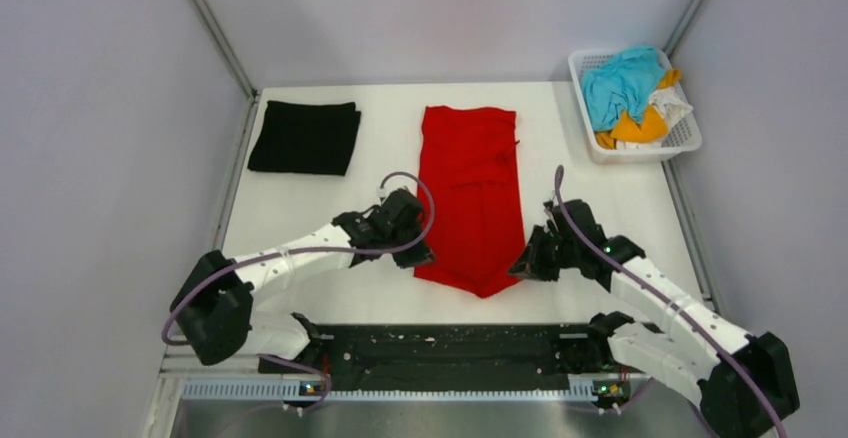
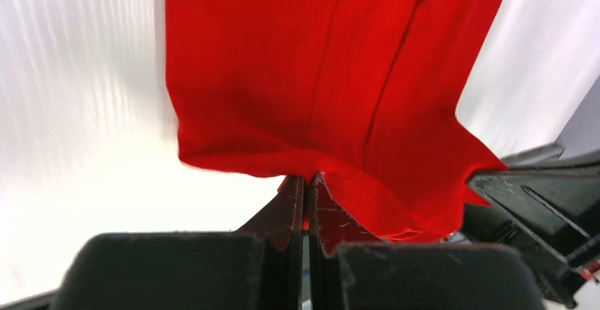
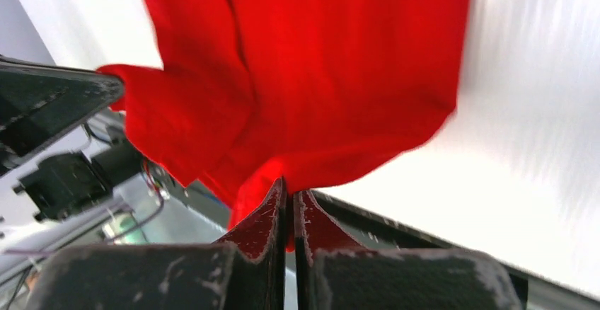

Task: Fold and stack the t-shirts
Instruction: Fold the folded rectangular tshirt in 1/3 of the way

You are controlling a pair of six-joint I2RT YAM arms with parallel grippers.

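Left gripper [image 1: 418,255]: pinching the red shirt's [image 1: 472,193] near left corner.
Right gripper [image 1: 520,266]: pinching the near right corner.
Shirt: stretching long, away from both.

1. there are no words, numbers, brands or signs to read in any of the views.
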